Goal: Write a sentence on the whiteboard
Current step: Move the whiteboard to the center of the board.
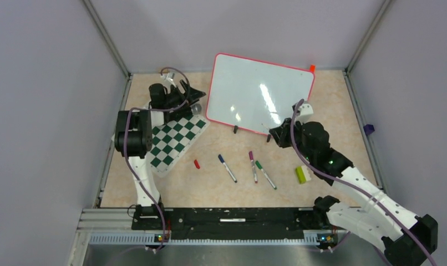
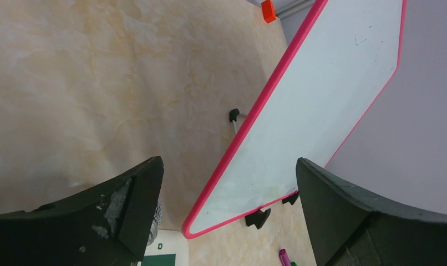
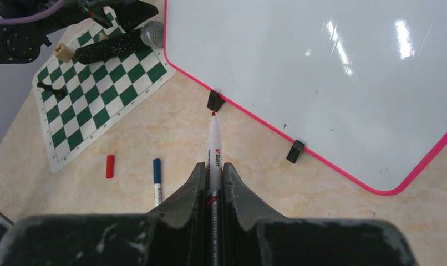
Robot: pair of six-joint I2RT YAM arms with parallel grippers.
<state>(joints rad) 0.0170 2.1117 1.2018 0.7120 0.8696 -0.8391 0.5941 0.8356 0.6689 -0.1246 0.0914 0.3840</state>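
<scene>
Marker (image 3: 214, 138), red-tipped, sits clenched in my right claw (image 3: 213, 169), pointing toward the whiteboard (image 3: 321, 66); my left claw (image 2: 228, 166) hangs released.

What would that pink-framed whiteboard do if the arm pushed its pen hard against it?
The whiteboard looks thin and stiff, so it probably won't bend. It stands only on small black feet on the smooth table, so a firm push might slide or tip it. Its glossy face shows glare, so the red marker in the right gripper may skid.
</scene>
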